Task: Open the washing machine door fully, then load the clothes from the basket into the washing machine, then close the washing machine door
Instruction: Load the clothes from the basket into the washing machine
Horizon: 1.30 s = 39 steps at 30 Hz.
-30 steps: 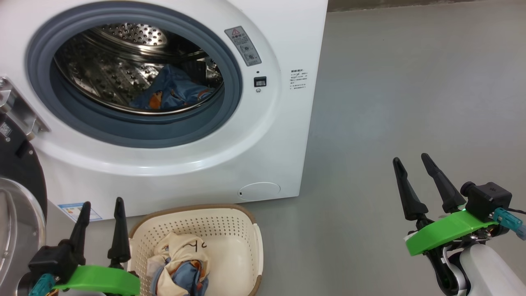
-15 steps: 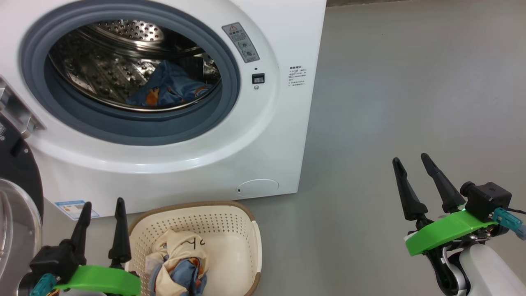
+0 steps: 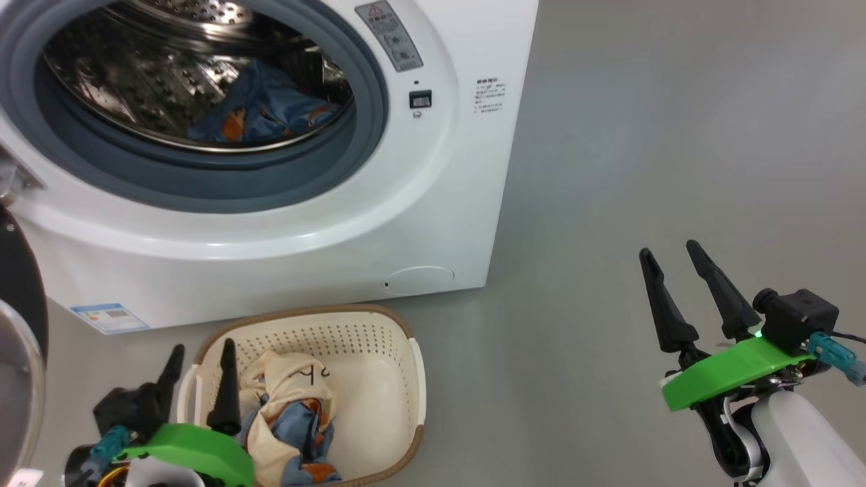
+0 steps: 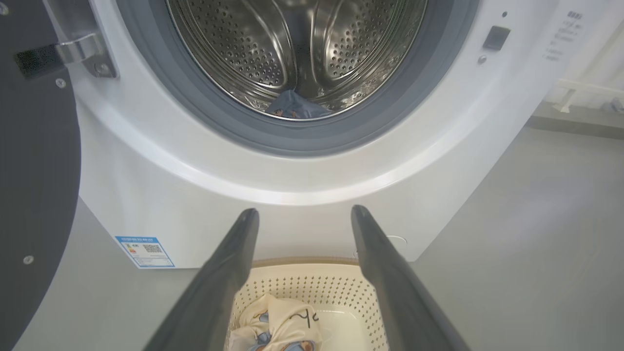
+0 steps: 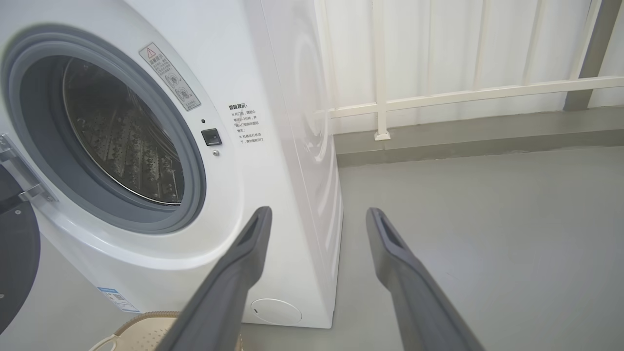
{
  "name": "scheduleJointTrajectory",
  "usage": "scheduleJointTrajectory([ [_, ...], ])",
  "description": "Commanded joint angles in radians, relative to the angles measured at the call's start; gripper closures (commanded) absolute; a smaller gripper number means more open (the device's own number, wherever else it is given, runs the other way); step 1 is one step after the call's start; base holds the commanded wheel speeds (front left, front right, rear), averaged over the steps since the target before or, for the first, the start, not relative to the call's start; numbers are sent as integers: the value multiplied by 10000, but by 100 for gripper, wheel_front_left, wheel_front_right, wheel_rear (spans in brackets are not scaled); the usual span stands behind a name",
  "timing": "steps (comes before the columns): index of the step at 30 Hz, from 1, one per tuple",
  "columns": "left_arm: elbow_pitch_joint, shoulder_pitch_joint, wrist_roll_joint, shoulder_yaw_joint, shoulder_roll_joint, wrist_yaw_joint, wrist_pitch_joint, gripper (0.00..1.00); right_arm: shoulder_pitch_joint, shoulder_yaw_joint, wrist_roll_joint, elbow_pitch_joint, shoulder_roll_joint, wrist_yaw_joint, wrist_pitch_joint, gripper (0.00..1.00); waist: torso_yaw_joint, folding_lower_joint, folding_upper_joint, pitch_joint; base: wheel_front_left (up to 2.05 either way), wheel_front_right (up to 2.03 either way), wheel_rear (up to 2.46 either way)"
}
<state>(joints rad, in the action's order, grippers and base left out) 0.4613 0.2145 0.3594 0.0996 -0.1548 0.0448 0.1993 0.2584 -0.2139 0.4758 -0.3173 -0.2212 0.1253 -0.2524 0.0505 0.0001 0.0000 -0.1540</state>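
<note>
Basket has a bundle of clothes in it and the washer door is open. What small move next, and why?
Probably lower the left gripper onto the clothes in the basket and close on them: its jaws stand open and empty at the basket's left edge, beside the bundle, while the right gripper hangs open far off over the floor.

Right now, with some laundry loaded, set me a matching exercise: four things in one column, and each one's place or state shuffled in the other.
Things:
1. door
2. basket
3. blue garment
4. right end effector

Places or states:
A. open, over bare floor to the right of the machine
B. inside the drum
C. swung open at the left
D. on the floor in front of the machine, with clothes in it

Pairs: 1-C, 2-D, 3-B, 4-A
</note>
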Motion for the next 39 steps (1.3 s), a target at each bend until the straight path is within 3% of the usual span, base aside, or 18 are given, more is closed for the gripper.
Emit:
scheduleJointTrajectory([
  [1, 193, 495, 47, -198, -132, 86, -66, 0, 323, -202, -50, 278, -65, 54, -94, 0, 109, -1, 0, -359, 0, 0, 0],
  [15, 3764, 2563, 176, 420, -276, 627, -500, 0, 1134, -207, -175, 558, 95, 54, -94, 0, 491, -1, 0, -2382, 0, 0, 0],
  [26, 6347, 4187, 192, 886, -520, 795, -918, 0, 1759, -226, -305, 768, 166, 54, -94, 0, 853, -1, 0, -3771, 0, 0, 0],
  [39, 7920, 5925, 442, 942, -942, 827, -1555, 0, 2368, -279, -499, 1131, 218, 54, -94, 0, 1214, -1, 0, -5727, 0, 0, 0],
])
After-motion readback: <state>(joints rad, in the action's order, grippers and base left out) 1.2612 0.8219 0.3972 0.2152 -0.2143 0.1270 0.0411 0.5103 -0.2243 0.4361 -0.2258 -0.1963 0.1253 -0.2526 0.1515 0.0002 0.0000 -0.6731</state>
